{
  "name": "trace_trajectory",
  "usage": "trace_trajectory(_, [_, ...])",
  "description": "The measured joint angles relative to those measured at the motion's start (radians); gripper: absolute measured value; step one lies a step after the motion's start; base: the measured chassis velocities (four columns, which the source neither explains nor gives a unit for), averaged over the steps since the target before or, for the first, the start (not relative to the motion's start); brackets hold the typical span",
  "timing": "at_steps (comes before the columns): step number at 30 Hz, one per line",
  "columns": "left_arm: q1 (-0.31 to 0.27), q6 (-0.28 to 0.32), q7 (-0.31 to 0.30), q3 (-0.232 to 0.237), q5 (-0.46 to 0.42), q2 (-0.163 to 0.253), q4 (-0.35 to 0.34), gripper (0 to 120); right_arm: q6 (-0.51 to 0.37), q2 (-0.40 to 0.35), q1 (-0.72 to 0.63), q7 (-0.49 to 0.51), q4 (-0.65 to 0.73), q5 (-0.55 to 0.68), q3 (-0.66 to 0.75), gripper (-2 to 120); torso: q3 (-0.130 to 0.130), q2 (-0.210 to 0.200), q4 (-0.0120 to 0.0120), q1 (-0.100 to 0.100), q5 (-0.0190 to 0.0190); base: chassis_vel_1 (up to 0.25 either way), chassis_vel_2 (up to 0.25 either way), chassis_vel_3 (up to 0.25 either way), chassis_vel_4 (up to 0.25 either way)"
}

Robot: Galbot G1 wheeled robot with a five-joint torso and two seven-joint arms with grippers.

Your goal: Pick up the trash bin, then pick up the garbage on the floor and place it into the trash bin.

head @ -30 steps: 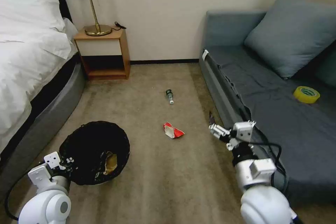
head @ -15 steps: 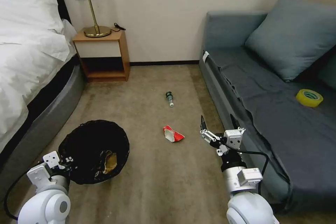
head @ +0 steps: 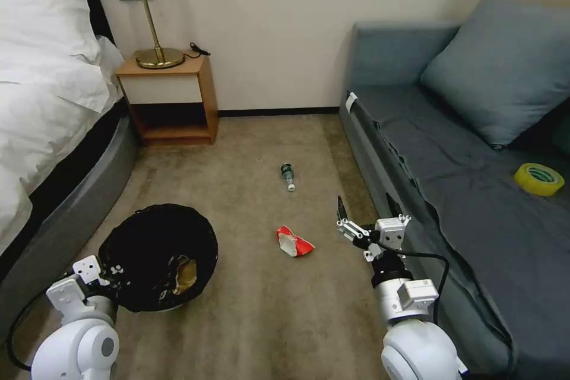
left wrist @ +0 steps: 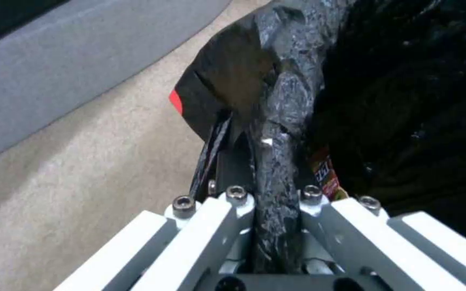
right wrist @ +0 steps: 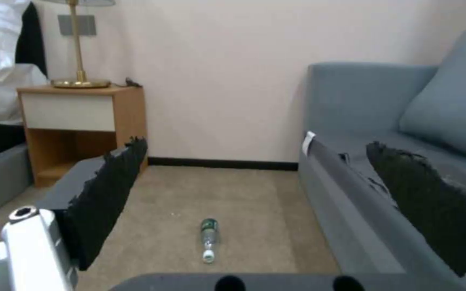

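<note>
At the left, the trash bin (head: 157, 258) stood on the carpet beside the bed by the left hand (head: 113, 276), which was pinched on its bag-lined rim (left wrist: 276, 161), with a gold-brown wrapper (head: 185, 274) seen lying inside. The red-and-white wrapper (head: 294, 241) lay on the floor between the bin and the right hand (head: 363, 212), just to that hand's left and nearer to it than the small bottle (right wrist: 208, 238), which was stretched lengthwise farther ahead. The right hand's pads (right wrist: 109, 194) were spread wide and nothing was held, so it was judged the arm better placed for the wrapper
</note>
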Motion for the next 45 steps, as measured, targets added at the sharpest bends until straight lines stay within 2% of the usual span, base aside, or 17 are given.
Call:
trace_trajectory(16, [-0.004,0.0,0.0,-0.004,-0.002,-0.002,0.01,2,-0.007,-0.007,0.011,-0.006,-0.017,0.004,-0.006,100,0.0,0.0,0.0,0.0,0.0,-0.12,0.127,0.124,-0.126])
trace_trajectory(24, [0.003,-0.008,0.001,-0.004,0.0,-0.008,0.01,2,0.013,-0.032,0.032,-0.027,-0.03,0.015,-0.02,100,0.0,0.0,0.0,0.0,0.0,-0.12,0.129,0.126,-0.119])
trace_trajectory(28, [0.004,-0.009,0.002,-0.005,0.002,-0.01,0.011,2,0.014,-0.069,0.085,-0.053,-0.053,0.074,-0.052,100,0.0,0.0,-0.0001,0.0,0.0001,-0.031,0.039,0.044,-0.051])
trace_trajectory(30, [0.005,-0.01,0.002,-0.006,0.006,-0.012,0.013,2,-0.052,-0.121,0.17,-0.048,-0.077,0.187,-0.127,100,0.0,0.0,-0.0001,0.0,0.0001,0.0,0.0,0.0,0.0])
trace_trajectory(31, [0.005,-0.01,0.002,-0.006,0.006,-0.012,0.013,2,-0.052,-0.121,0.17,-0.048,-0.077,0.187,-0.127,100,0.0,0.0,-0.0001,0.0,0.0001,0.0,0.0,0.0,0.0])
trace_trajectory(34, [0.005,-0.011,0.002,-0.007,0.015,-0.016,0.02,2,-0.145,-0.188,0.348,-0.031,-0.146,0.354,-0.286,100,0.0,0.0,0.0002,0.0,0.0,0.0,0.0,0.0,0.0])
trace_trajectory(36, [0.004,-0.011,0.002,-0.007,0.016,-0.017,0.021,2,-0.154,-0.194,0.371,-0.03,-0.158,0.371,-0.306,100,0.0,0.0,0.0002,0.0,0.0001,0.0,0.0,0.0,0.0])
trace_trajectory(39, [0.001,-0.014,0.002,-0.005,0.026,-0.023,0.031,2,-0.265,-0.231,0.553,-0.016,-0.257,0.568,-0.47,100,0.0,0.0,-0.0001,0.0,0.0002,0.0,0.0,0.0,0.0])
trace_trajectory(40, [0.001,-0.014,0.002,-0.005,0.026,-0.023,0.031,2,-0.265,-0.231,0.553,-0.016,-0.257,0.568,-0.47,100,0.0,0.0,-0.0001,0.0,0.0002,0.0,0.0,0.0,0.0])
trace_trajectory(42, [0.0,-0.016,0.003,-0.005,0.034,-0.027,0.036,2,-0.391,-0.249,0.692,-0.028,-0.322,0.731,-0.571,100,0.0,0.0,0.0001,0.0,-0.0001,0.0,0.0,0.0,0.0])
trace_trajectory(45, [0.001,-0.018,0.004,-0.006,0.038,-0.029,0.038,2,-0.463,-0.252,0.761,-0.042,-0.353,0.793,-0.622,100,0.0,0.0,0.0003,0.0,-0.0001,0.0,0.0,0.0,0.0])
